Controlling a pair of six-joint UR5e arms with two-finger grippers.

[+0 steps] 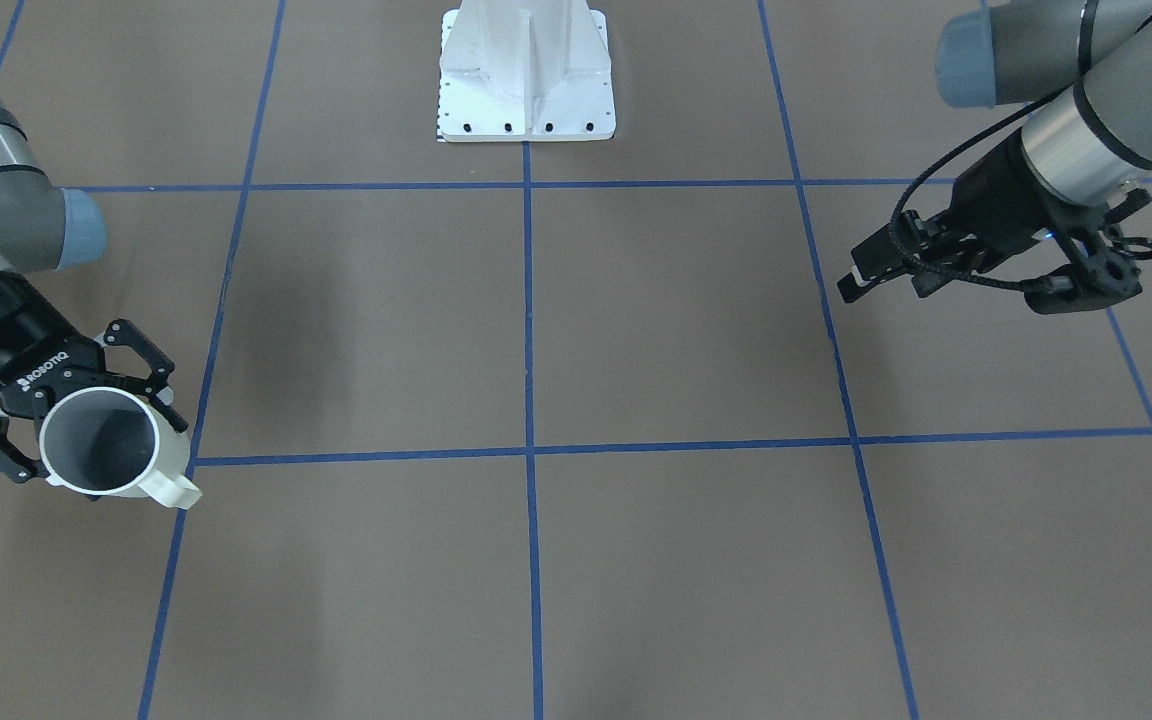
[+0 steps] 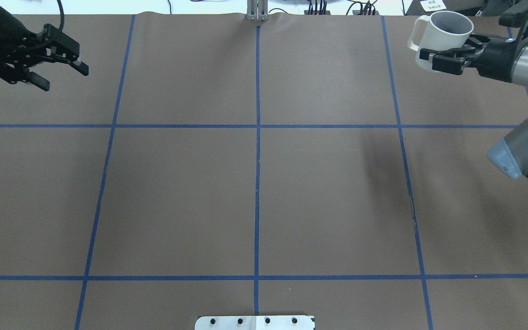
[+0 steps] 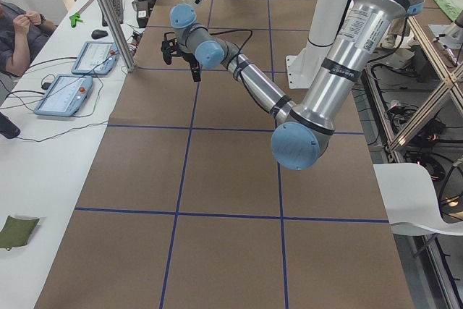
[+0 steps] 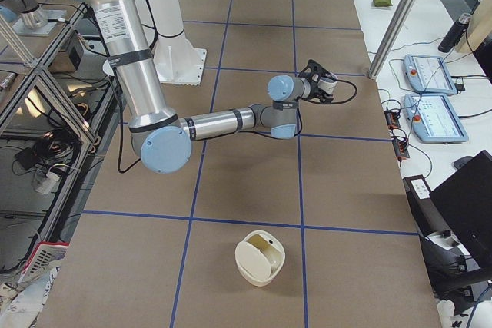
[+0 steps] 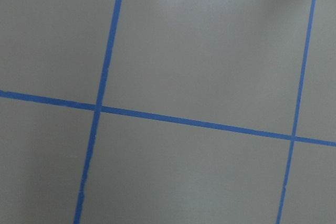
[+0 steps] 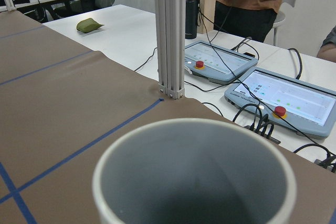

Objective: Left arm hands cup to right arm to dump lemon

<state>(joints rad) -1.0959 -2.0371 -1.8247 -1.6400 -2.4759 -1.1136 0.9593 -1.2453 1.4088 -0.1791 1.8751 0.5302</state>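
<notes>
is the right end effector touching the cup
Touching. The front-facing view shows the right end effector clamped on the cup, a finger against each side of its wall.

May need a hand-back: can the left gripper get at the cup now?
Probably not as things stand. The right gripper clamps the cup at the opposite end of the table from the left gripper. Nothing stands between them, but the stretch looks too long.

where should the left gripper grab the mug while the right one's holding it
Probably the handle, coming in from the robot's left. The cup is upright, the right gripper is clamped across its body, and the squarish handle sticks out free on the side away from that arm.
</notes>
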